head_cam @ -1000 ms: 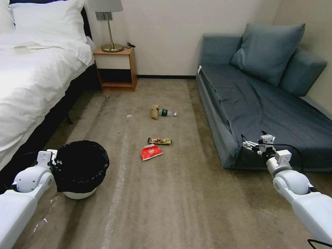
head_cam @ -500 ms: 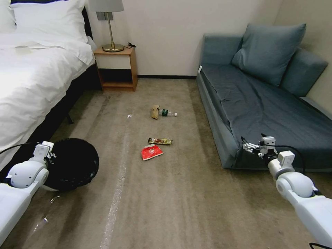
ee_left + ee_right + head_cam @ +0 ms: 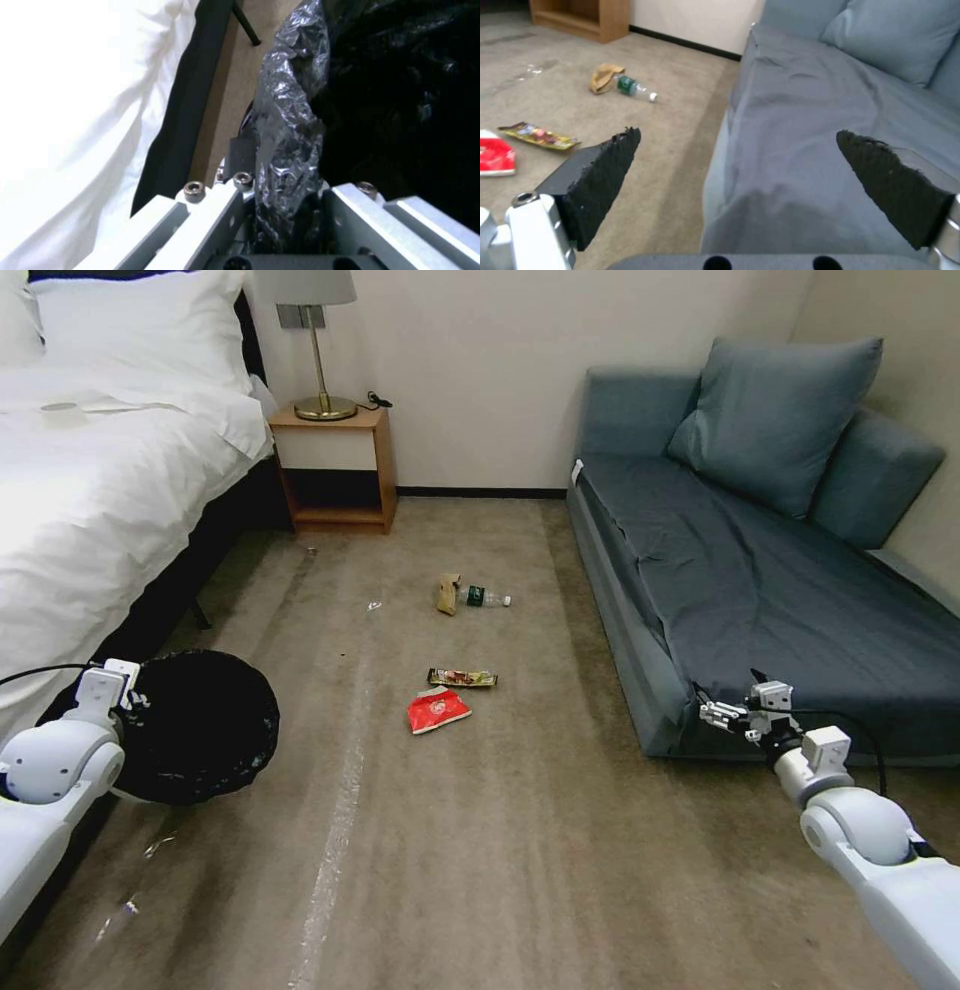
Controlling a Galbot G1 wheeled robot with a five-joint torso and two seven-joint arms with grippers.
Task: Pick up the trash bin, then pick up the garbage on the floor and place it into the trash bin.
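The trash bin [image 3: 195,725], black liner over its rim, hangs tilted at the lower left beside the bed, mouth towards me. My left gripper [image 3: 125,695] is shut on its rim; the left wrist view shows the crinkled liner [image 3: 285,123] pinched in the left gripper [image 3: 280,187]. The garbage lies mid-floor: a red snack bag [image 3: 438,710], a yellow-brown wrapper [image 3: 462,677], a tan paper wrapper [image 3: 447,593] and a green-labelled bottle [image 3: 485,596]. My right gripper [image 3: 735,710] hovers open at the sofa's front corner, its black pads [image 3: 605,176] wide apart, with the bottle [image 3: 635,87] far off.
A white bed [image 3: 90,490] runs along the left, close to the bin. A blue-grey sofa [image 3: 780,570] fills the right side. A wooden nightstand [image 3: 335,465] with a lamp stands against the far wall. Open carpet lies between bed and sofa.
My left arm has swung the bin left and up towards the bed, tipping it so its white base is hidden. The right arm has sunk slightly. The garbage has not moved.
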